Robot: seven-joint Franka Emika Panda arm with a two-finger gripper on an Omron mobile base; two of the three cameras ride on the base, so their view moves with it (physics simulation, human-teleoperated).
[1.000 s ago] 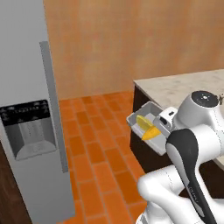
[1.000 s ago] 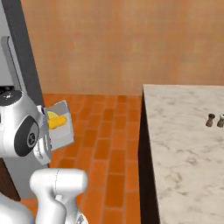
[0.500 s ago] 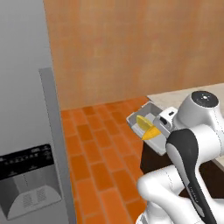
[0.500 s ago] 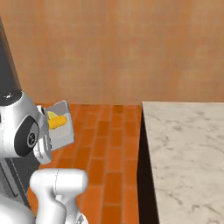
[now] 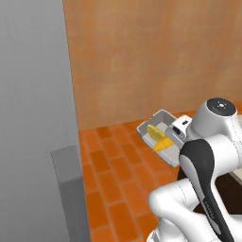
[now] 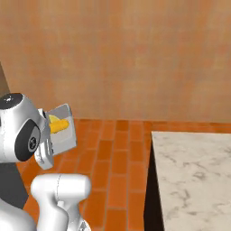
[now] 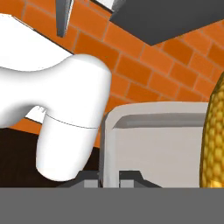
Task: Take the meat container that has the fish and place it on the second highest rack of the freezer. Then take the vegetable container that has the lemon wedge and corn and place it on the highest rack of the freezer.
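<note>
My gripper (image 7: 110, 177) is shut on the rim of the vegetable container (image 7: 153, 144), a grey tray held above the floor. The corn (image 7: 214, 140) lies along the tray's right side in the hand view. In the left base view the tray (image 5: 158, 120) sticks out from my hand (image 5: 182, 130) with the lemon wedge (image 5: 152, 131) and corn (image 5: 165, 143) in it. In the right base view the same tray (image 6: 63, 135) holds the corn (image 6: 58, 126). The light-grey freezer (image 5: 33, 118) stands close at the left. Its racks and the meat container with the fish are out of view.
A marble counter (image 6: 194, 180) with a dark side stands to the right. An orange brick floor (image 6: 122, 149) lies between it and a tan wall (image 6: 135, 54). A dark brown cabinet edge (image 6: 3, 83) shows at far left.
The whole picture has shifted, so the base has moved: the freezer fills more of the left and the counter has slid aside. The tray stays in my shut gripper.
</note>
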